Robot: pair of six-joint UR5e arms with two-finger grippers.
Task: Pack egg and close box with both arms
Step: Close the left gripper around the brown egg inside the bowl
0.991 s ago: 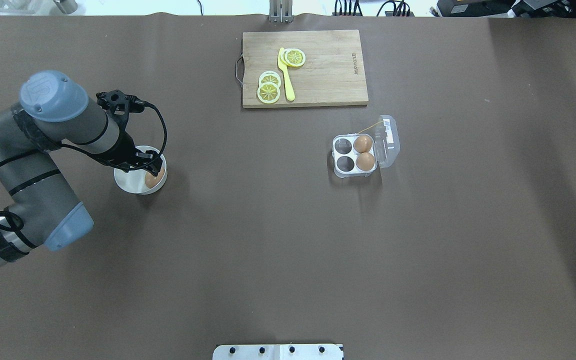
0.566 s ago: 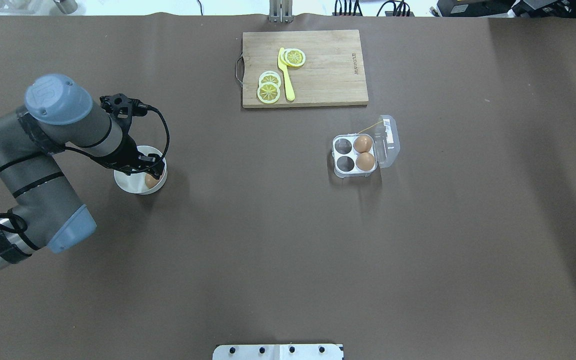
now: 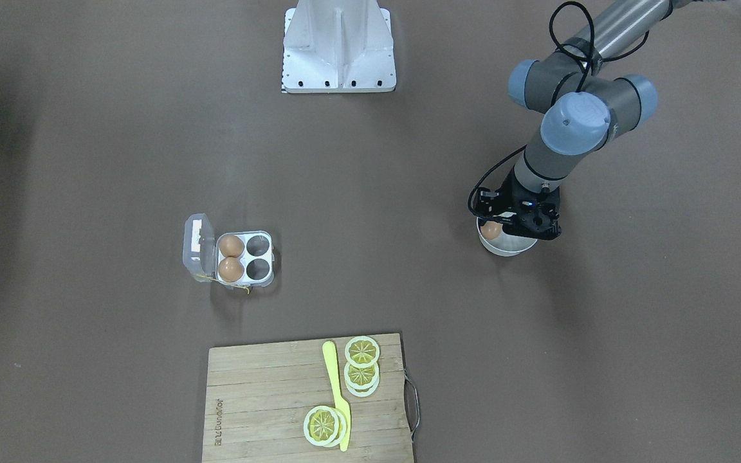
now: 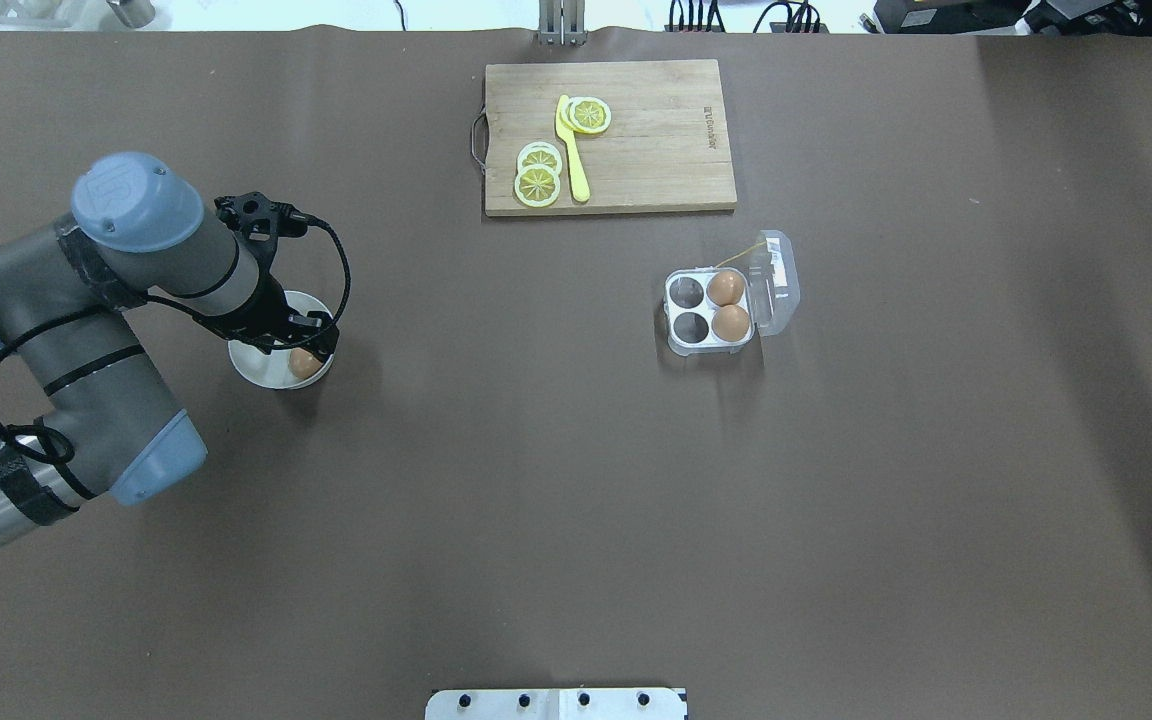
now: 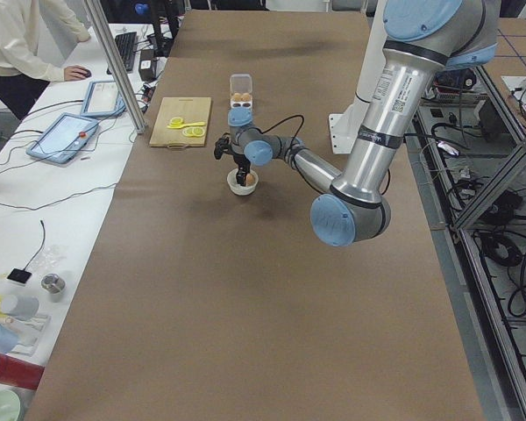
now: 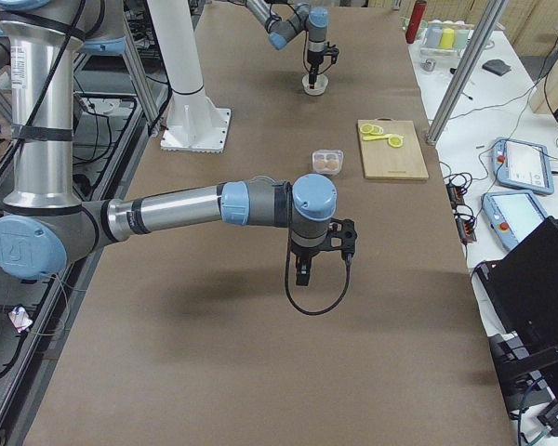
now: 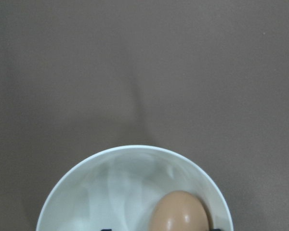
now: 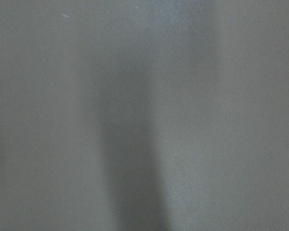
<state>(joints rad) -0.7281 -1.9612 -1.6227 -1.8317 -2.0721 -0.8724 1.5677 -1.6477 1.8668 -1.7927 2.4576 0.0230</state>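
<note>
1. Egg [image 3: 490,229], seen from the front-facing camera, lies inside a round white bowl [image 3: 507,248] on the brown worktop [image 3: 87,161], close against the bowl's wall. The left gripper [image 3: 502,225] hangs just over that bowl, pointing down. Well apart stands the box [image 3: 257,245] with its lid [image 3: 197,247] swung open. 2 other eggs [image 3: 230,245] fill the 2 cells next to the lid, and the other 2 cells are bare. A cutting board [image 3: 261,399] carries lemon slices [image 3: 362,352] and a yellow knife [image 3: 337,399].
2. Overhead, the left arm [image 4: 166,255] comes in from the left and its gripper covers part of the bowl. The egg shows on the bowl's side nearer the box.
3. From the left end, that gripper points straight down into the bowl.
4. From the right end, the right gripper [image 6: 302,272] hovers above bare worktop, well apart from the box. I cannot tell whether it is open or closed.
5. In the left wrist view, the egg sits at the bowl's lower right. 2 dark fingertip slivers at the bottom edge stand wide apart on either side of the egg, so this gripper is open and grips nothing.
6. The right wrist view shows only worktop and a shadow.
</note>
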